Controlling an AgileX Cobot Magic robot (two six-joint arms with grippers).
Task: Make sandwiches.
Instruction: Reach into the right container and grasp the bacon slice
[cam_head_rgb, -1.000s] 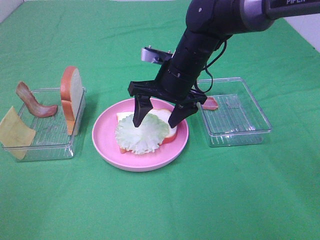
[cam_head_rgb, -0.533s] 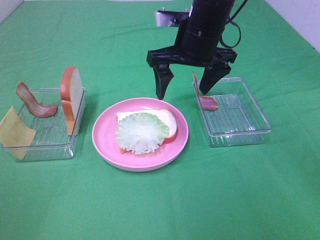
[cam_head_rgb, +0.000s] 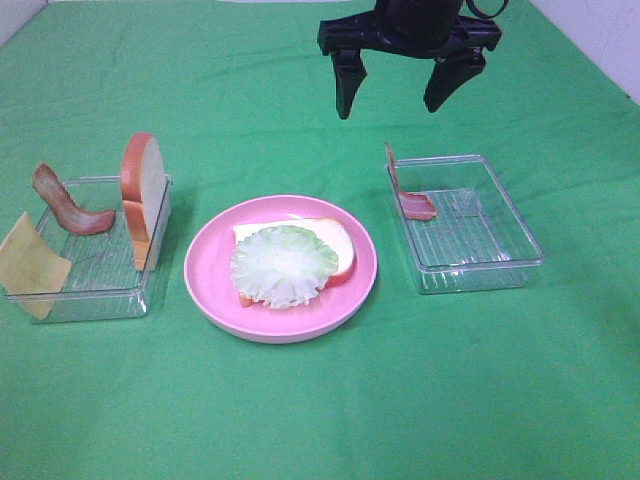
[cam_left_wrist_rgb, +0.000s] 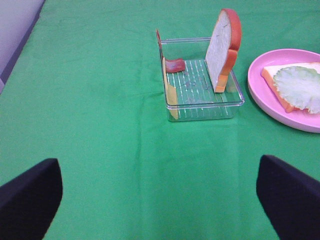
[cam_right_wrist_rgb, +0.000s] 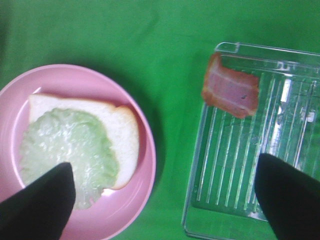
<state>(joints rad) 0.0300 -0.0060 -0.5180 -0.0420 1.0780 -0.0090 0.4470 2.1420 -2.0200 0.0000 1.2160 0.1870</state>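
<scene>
A white bread slice (cam_head_rgb: 322, 240) with pale green lettuce (cam_head_rgb: 283, 264) on it lies on the round pink plate (cam_head_rgb: 208, 272). My right gripper (cam_head_rgb: 392, 100) is open and empty, raised high behind the plate. A bacon strip (cam_head_rgb: 410, 198) leans in the right clear tray (cam_head_rgb: 478, 262). The left clear tray (cam_head_rgb: 95, 290) holds an upright bread slice (cam_head_rgb: 141, 190), a curled bacon strip (cam_head_rgb: 65, 203) and a yellow cheese square (cam_head_rgb: 28, 263). My left gripper (cam_left_wrist_rgb: 160, 200) is open and empty, well short of the left tray (cam_left_wrist_rgb: 200, 102). The right wrist view shows the lettuce (cam_right_wrist_rgb: 67, 150) and bacon (cam_right_wrist_rgb: 231, 89).
A green cloth (cam_head_rgb: 320, 400) covers the whole table. A pale wall edge (cam_head_rgb: 600, 40) runs past the far right corner.
My right gripper has let go of the lettuce, risen from the plate and moved back and right. The lettuce now rests on the bread.
</scene>
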